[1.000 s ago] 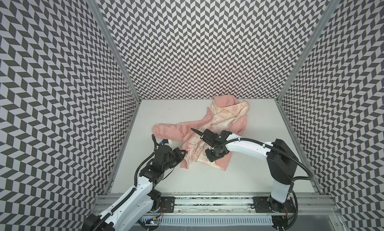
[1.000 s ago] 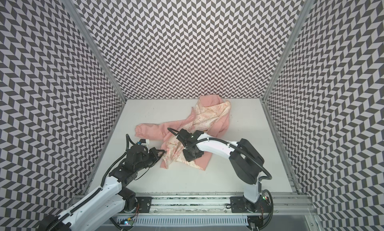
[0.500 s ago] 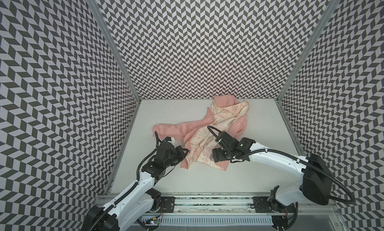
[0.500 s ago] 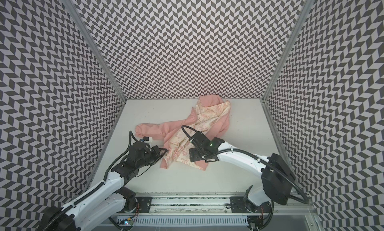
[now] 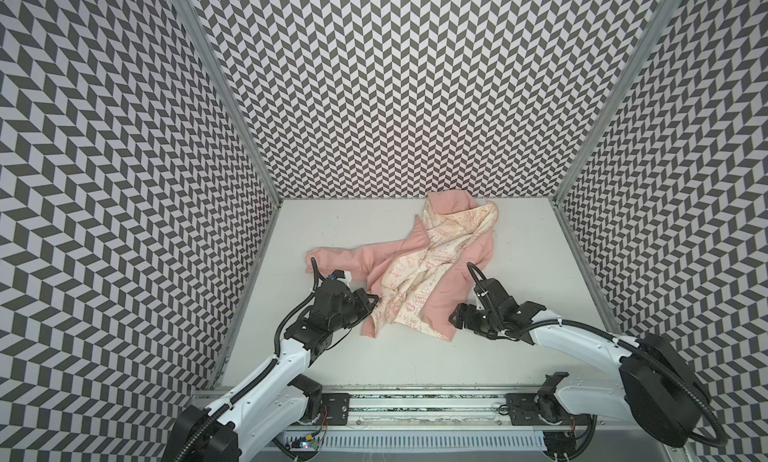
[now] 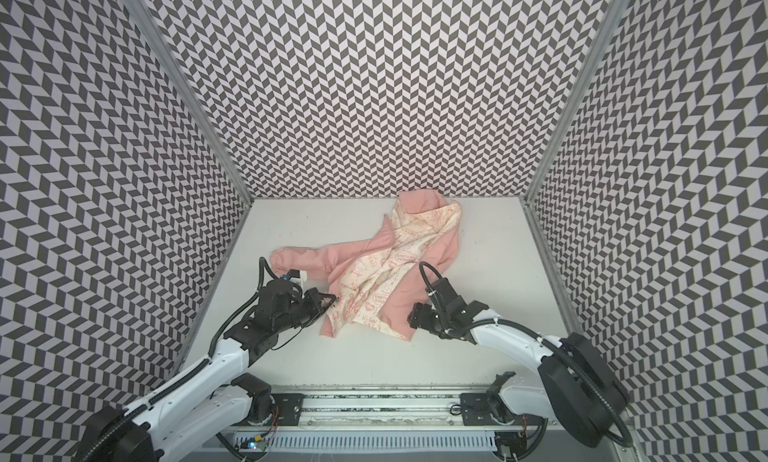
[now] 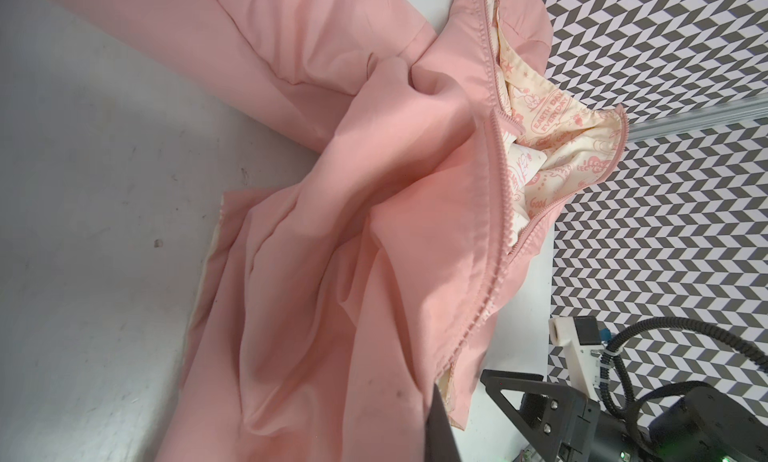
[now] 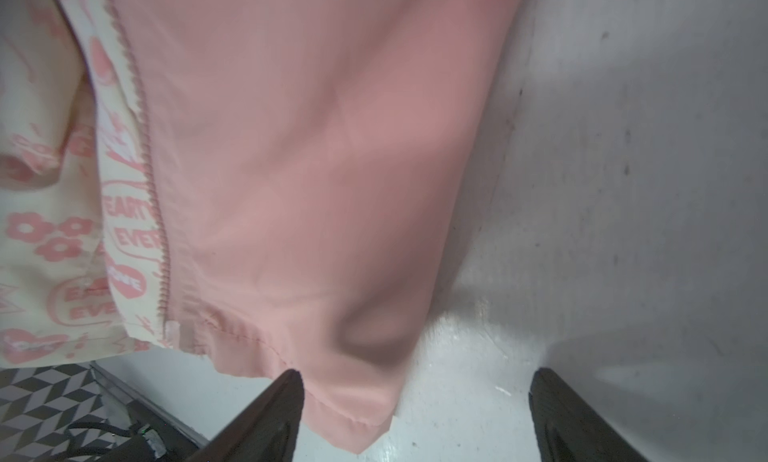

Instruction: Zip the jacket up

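Salmon-pink jacket [image 5: 419, 273] lies crumpled at centre frame on the white table [image 5: 540, 273] in both top views. It is unzipped, cream pink-printed lining exposed, one sleeve stretched left. Left gripper [image 5: 375, 310] is pinched closed on its lower-left edge. Right gripper [image 8: 415, 414] has jaws wide, hem corner between them.

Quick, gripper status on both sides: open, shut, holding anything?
Left gripper: shut, pinching the jacket at its near edge.
Right gripper: open, holding nothing; the jacket's hem corner lies by one finger.
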Motion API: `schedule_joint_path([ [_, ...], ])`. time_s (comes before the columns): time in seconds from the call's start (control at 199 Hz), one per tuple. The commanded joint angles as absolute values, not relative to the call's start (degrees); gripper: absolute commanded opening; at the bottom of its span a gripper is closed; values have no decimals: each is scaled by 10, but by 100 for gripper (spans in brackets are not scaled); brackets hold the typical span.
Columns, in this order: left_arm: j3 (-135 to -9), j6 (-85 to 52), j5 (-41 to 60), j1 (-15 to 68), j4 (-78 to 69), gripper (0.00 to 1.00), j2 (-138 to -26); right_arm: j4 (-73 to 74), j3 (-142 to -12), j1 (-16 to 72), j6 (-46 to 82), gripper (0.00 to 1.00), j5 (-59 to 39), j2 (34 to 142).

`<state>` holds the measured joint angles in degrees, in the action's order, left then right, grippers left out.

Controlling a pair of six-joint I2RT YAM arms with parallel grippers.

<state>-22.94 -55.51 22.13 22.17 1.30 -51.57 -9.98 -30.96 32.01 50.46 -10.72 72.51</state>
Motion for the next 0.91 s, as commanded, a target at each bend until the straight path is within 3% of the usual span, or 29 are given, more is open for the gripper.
schedule_joint_path([
  [0.0, -246, -549, 223, 223, 10, 0, -519, 5, -291, 296, 532, 82, -156, 744],
  [0.191, -256, -548, 221, 229, 11, 0, -529, 72, -285, 283, 540, 71, -187, 799],
  [0.317, -264, -547, 217, 236, 13, 0, -537, 97, -287, 274, 540, 54, -203, 825],
  [0.438, -270, -546, 210, 247, 15, 0, -545, 83, -287, 253, 526, 23, -218, 815],
  [0.529, -276, -544, 197, 264, 18, 0, -551, -13, -314, 232, 488, 0, -208, 786],
  [0.746, -306, -540, 154, 344, 11, 0, -592, -289, -416, 170, 365, 0, -105, 707],
  [0.902, -332, -538, 146, 413, -20, 0, -643, -405, -484, 129, 301, 0, -8, 687],
])
